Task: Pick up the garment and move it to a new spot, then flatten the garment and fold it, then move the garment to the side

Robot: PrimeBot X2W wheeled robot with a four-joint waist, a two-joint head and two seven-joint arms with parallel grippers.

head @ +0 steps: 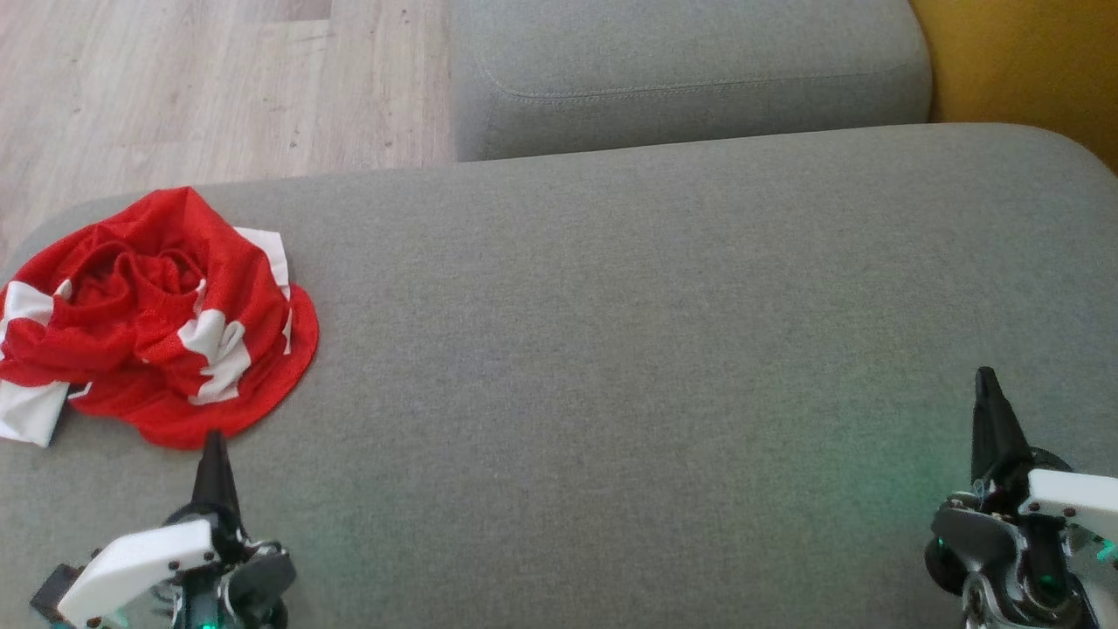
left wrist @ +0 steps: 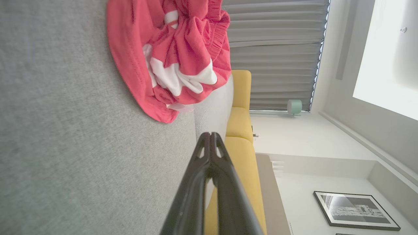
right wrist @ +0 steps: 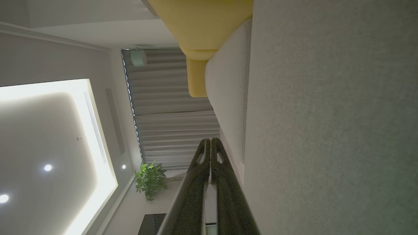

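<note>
With both my left gripper (head: pixel 212 439) and right gripper (head: pixel 987 377) pressed together and empty, I should open the left and pinch the crumpled garment (head: pixel 153 319) just ahead, high on a thick fold.

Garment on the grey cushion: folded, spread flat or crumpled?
Crumpled. The red-and-white garment sits in a bunched heap, its folds twisted into a swirl with white panels poking out, at the left end of the grey cushion.

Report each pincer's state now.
Left pincer: closed, holding nothing, near the red-and-white garment.
Right pincer: closed, holding nothing, above the grey cushion.
</note>
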